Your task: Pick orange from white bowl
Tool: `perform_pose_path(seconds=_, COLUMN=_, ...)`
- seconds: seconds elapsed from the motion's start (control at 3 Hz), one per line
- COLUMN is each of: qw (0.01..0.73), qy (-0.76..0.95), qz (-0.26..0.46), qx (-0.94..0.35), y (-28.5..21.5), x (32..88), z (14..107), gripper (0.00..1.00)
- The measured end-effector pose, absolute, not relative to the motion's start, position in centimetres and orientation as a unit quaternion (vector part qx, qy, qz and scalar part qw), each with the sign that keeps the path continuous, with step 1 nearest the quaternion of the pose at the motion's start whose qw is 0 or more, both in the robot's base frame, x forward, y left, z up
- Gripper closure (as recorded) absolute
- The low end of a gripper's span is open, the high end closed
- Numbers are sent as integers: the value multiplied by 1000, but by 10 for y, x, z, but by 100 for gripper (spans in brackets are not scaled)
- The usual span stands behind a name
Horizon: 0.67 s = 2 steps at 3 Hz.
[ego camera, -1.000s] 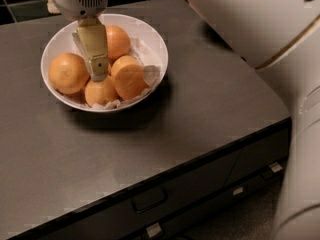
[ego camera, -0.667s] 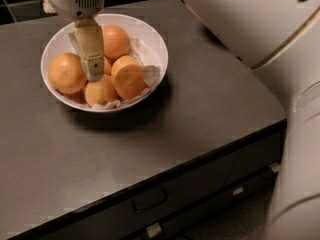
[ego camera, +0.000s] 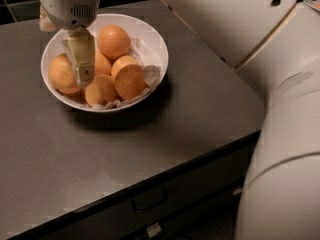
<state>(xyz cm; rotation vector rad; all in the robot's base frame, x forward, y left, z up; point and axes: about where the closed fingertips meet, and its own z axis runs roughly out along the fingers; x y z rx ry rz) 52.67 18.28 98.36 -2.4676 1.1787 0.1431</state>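
While my claw (ego camera: 84, 79) hangs above the white bowl (ego camera: 149, 36), that bowl sits on a dark grey counter (ego camera: 190, 129), toward its far left. A drawer front (ego camera: 150, 199) runs under the counter's near edge, and dark tiles (ego camera: 15, 6) line the wall behind. Since a second ago my claw has slid left across the bowl, toward the left-hand fruit (ego camera: 62, 74); bowl and fruit lie as before. Whether my claw is open or closed I cannot tell, but it has hold of nothing. The orange (ego camera: 130, 79), biggest of the five, lies on crumpled paper (ego camera: 151, 74) at the bowl's right side, near my claw but apart from it. My claw partly covers a middle fruit (ego camera: 102, 64). My white arm (ego camera: 280, 94) fills the right.
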Motion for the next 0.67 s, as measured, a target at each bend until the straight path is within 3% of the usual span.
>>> perform_pose_path(seconds=0.67, qw=193, qy=425, qz=78, qx=-881, y=187, x=533, z=968, gripper=14)
